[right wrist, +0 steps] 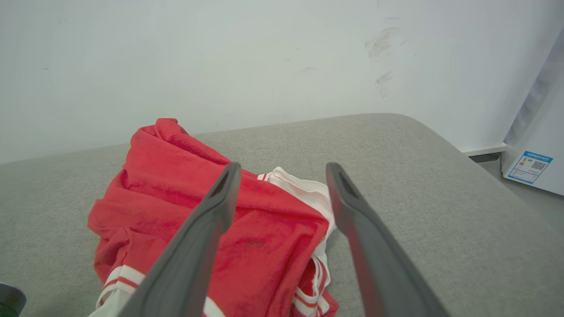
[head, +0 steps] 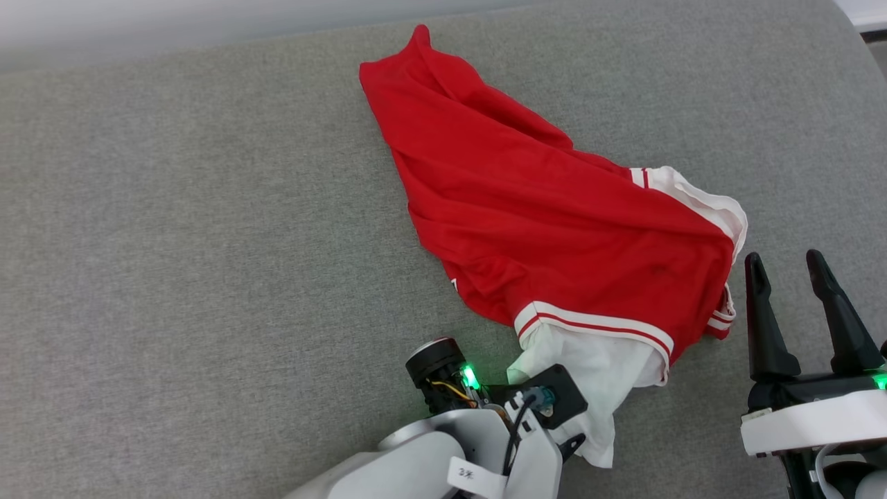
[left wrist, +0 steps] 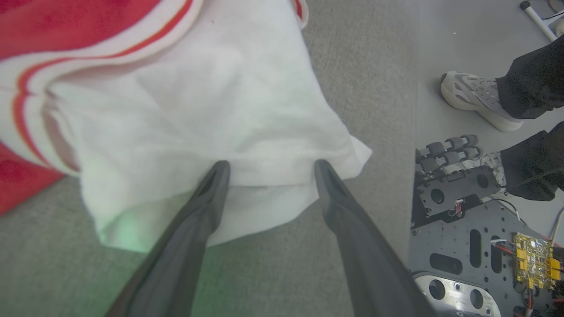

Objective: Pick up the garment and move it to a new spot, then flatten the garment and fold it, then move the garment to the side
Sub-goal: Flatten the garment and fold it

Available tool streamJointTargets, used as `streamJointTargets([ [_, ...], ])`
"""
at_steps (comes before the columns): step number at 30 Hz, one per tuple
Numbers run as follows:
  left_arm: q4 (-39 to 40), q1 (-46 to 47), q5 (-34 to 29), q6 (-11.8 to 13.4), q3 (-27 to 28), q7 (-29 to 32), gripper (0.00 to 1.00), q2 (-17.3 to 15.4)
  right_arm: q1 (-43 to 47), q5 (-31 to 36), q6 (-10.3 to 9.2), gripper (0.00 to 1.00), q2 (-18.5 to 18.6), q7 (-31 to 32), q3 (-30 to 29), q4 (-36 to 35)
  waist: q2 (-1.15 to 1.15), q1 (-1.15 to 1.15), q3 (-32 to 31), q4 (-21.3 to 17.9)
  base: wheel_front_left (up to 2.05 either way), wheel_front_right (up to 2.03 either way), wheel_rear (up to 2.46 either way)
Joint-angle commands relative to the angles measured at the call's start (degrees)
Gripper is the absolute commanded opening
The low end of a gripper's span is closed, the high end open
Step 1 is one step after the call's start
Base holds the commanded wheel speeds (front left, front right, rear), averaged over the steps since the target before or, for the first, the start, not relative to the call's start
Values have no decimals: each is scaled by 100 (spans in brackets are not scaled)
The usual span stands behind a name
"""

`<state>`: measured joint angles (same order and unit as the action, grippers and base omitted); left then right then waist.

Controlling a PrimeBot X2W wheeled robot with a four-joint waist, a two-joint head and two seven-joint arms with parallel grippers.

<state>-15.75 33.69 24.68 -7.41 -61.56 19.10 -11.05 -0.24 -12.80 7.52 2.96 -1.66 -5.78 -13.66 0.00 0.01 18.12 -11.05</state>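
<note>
The garment (head: 540, 222) is a red jersey lying crumpled on the grey cushion (head: 173, 242), running from the far middle toward the near right. Its white sleeve (head: 603, 367) with red-and-white striped trim spills out at the near end. My left arm's wrist (head: 485, 430) hangs right over that sleeve. In the left wrist view, my left gripper (left wrist: 269, 169) is open, with both fingertips at a fold of the white sleeve (left wrist: 189, 110). My right gripper (head: 784, 258) stands open just right of the garment, holding nothing. The right wrist view shows the right gripper (right wrist: 283, 167) pointing level past the garment (right wrist: 185, 211).
The cushion's right edge (right wrist: 484, 176) curves away near a white appliance (right wrist: 535, 163), and a pale wall (right wrist: 264, 57) stands behind. Beside the cushion's front edge are the robot's base (left wrist: 476, 246) and a person's shoe (left wrist: 476, 99) on the floor.
</note>
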Motion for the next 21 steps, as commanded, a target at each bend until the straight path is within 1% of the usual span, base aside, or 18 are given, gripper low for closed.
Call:
streamJointTargets([
  [1, -136, 130, 78, -9, -114, 76, 100, -52, -84, -60, -6, 100, -14, -65, 25, 40, 0, -1, 101, -73, 0, 0, 0],
  [4, -462, 293, 253, -7, -438, 287, 100, -97, -117, -96, -6, 100, -14, -139, 54, 100, 0, -1, 139, -95, 0, 0, 0],
  [7, -762, 372, 540, -4, -780, 626, 100, -198, -160, -116, -5, 100, -14, -208, 94, 118, 0, -1, 125, -117, 0, 0, 0],
  [9, -877, 423, 699, -4, -959, 789, 24, -264, -174, -113, -6, 100, -13, -230, 111, 137, 0, -1, 84, -139, 0, 0, 0],
  [10, -911, 432, 806, -5, -1014, 831, 0, -282, -172, -109, -6, 100, -14, -231, 114, 145, 0, -1, 56, -145, 0, 0, 0],
  [12, -924, 520, 861, -6, -1105, 888, 0, -317, -147, -126, -6, 100, -14, -231, 103, 155, 0, -1, 3, -138, 0, 0, 0],
  [17, -838, 773, 862, 0, -1033, 445, 0, -370, -6, -175, -6, 100, -14, -198, -12, 151, 0, -1, -168, -33, 0, 0, 0],
  [21, -491, 780, 851, 180, -797, 45, 0, -481, 72, -178, -6, 100, -13, -132, -118, 113, 0, -1, -356, 89, 0, 0, 0],
])
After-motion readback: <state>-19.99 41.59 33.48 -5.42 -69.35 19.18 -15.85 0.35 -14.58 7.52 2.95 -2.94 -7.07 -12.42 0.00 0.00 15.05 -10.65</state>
